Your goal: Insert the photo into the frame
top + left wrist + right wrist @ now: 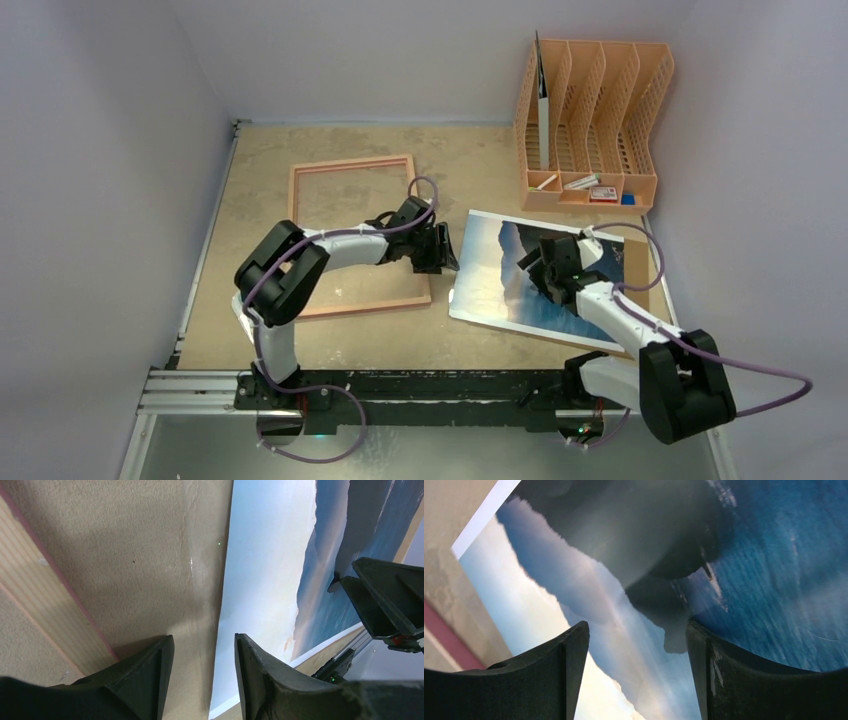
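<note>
The photo lies face up at the right, on a brown backing sheet. The frame lies flat to its left, pinkish rails around a clear pane. My left gripper reaches over the frame's right rail to the photo's left edge. In the left wrist view its jaws stand apart, straddling that slightly raised edge of the photo, without pinching it. My right gripper hovers low over the photo's middle. Its jaws are open above the print, holding nothing.
An orange file rack stands at the back right with a black-and-white sheet in its left slot and small items in front. White walls close in on both sides. The frame's pink edge runs just left of my left fingers.
</note>
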You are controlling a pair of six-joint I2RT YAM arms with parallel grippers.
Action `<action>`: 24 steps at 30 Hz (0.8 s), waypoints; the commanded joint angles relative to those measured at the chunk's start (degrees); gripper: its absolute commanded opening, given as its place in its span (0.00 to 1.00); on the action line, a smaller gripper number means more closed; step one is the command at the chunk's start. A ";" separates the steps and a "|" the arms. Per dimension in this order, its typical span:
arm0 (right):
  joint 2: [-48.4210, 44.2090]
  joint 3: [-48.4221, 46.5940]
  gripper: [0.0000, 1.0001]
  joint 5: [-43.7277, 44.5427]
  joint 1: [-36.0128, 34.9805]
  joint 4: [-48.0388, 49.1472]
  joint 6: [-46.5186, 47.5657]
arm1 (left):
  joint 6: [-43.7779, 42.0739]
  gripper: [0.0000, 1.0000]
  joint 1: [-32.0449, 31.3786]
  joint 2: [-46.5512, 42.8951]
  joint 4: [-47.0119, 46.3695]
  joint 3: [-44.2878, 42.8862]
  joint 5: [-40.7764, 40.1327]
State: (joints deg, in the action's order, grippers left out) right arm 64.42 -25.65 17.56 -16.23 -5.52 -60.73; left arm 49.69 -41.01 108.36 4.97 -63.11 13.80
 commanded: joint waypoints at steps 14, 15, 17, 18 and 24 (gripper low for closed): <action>9.76 -4.06 0.70 2.24 0.80 -2.90 2.28 | 2.09 0.46 -0.06 6.38 -2.41 1.44 7.41; 10.50 -3.88 0.70 1.61 0.90 -2.39 2.23 | 2.71 0.47 -0.13 6.48 -3.41 1.91 8.46; 11.42 -3.11 0.70 0.87 0.97 -1.36 2.09 | 4.24 0.49 -0.06 6.27 -6.37 3.14 9.98; 11.57 -2.87 0.70 0.54 1.04 -0.92 2.07 | 4.88 0.50 -0.03 6.05 -7.55 3.63 10.67; 11.34 -2.21 0.69 -0.31 1.25 0.47 2.38 | 7.63 0.54 -0.05 3.58 -13.36 5.86 13.03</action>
State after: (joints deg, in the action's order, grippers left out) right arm 73.87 -30.61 20.32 -15.16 -2.02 -58.26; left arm 55.35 -39.75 111.44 -6.44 -60.42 24.69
